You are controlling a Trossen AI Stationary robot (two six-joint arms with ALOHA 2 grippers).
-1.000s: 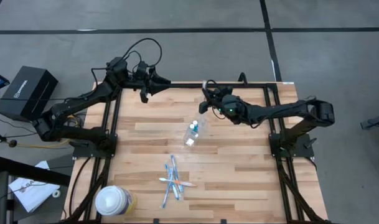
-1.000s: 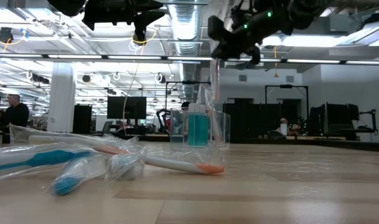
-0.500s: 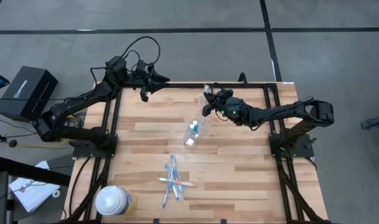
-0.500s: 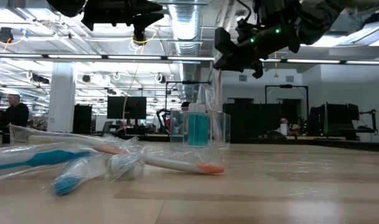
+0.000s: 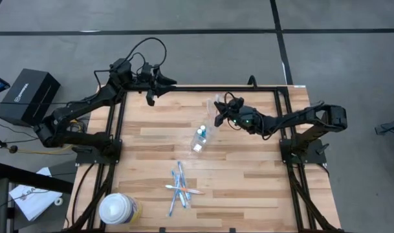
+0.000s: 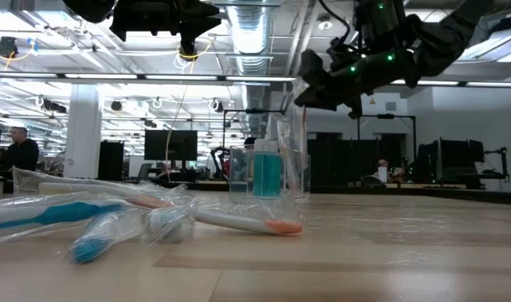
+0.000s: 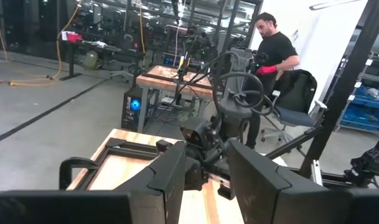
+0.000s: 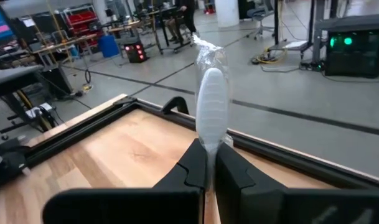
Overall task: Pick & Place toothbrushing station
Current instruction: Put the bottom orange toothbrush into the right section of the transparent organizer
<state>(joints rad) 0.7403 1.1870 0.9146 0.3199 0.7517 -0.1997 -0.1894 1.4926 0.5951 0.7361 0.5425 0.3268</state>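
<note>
Plastic-wrapped white toothbrush (image 8: 211, 99) — upright, pincer-clamped (image 8: 209, 163)

A large round white-topped container (image 5: 117, 208) sits at the desk's (image 5: 248, 175) near-left corner — a black box (image 5: 30, 96) on the floor beyond.

We can read no text anywhere; the black box (image 5: 33, 96) on the floor bears white lettering too small to make out.

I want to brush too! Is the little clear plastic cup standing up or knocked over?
Standing up. The small clear plastic cup sits upright on the wooden table, blue tubes inside.
</note>
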